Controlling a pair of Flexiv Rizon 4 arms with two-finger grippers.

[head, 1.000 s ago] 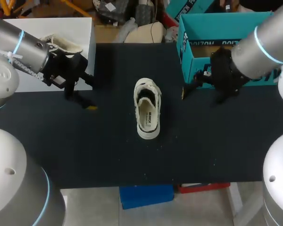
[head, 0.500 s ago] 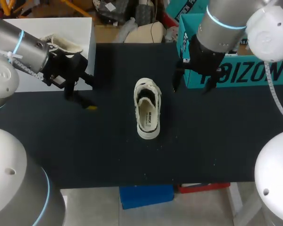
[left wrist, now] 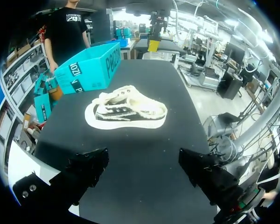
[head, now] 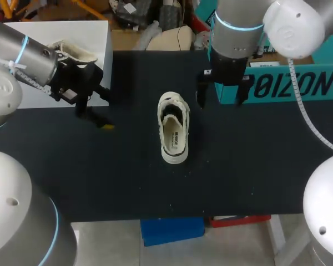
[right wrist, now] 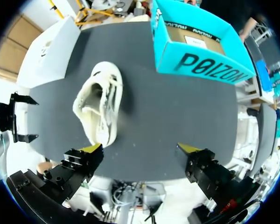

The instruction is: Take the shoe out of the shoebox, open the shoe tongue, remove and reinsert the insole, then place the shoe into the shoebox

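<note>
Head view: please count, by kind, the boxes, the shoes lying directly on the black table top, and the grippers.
Boxes: 2 (teal shoebox, white box)
Shoes on the table top: 1 (cream shoe)
Grippers: 2 (left gripper, right gripper)
Total: 5

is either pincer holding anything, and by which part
Nothing is held. The left pincer and right pincer are open and empty; the shoe lies untouched.
</note>
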